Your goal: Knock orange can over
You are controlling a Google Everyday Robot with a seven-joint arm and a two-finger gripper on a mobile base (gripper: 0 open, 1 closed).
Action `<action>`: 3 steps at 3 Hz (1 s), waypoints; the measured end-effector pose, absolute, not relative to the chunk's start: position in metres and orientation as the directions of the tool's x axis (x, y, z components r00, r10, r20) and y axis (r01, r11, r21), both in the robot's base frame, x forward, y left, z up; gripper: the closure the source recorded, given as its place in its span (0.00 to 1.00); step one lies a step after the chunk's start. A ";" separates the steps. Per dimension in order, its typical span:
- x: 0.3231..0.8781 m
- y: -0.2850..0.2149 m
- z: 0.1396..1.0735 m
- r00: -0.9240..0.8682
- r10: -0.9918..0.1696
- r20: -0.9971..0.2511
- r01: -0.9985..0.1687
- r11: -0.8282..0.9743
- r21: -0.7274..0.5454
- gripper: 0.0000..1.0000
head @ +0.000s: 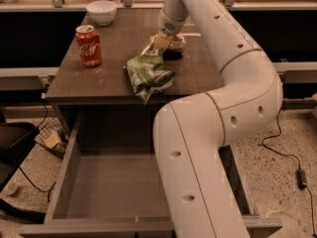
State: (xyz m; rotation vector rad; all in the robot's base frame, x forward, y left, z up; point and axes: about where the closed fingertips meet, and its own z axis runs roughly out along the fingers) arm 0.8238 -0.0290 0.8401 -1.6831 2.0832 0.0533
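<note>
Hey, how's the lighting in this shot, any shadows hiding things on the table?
Camera view: warm, dim light; the white arm is brightest. Camera view: the end effector, just right of centre on the table, partly covers the orange can, dark shadow beneath; the drawer is shaded.

My gripper hangs over the table's back right, at what seems the orange can. The chip bag lies just before it, 1 cola can stands left, a bowl behind that. The open drawer sits below.
</note>
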 end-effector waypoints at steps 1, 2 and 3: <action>0.824 -0.028 0.841 -0.146 -0.917 -0.371 -0.935 0.251 -0.251 0.21; 0.823 -0.027 0.842 -0.146 -0.917 -0.371 -0.935 0.250 -0.250 0.00; 0.823 -0.027 0.842 -0.146 -0.917 -0.371 -0.935 0.250 -0.250 0.00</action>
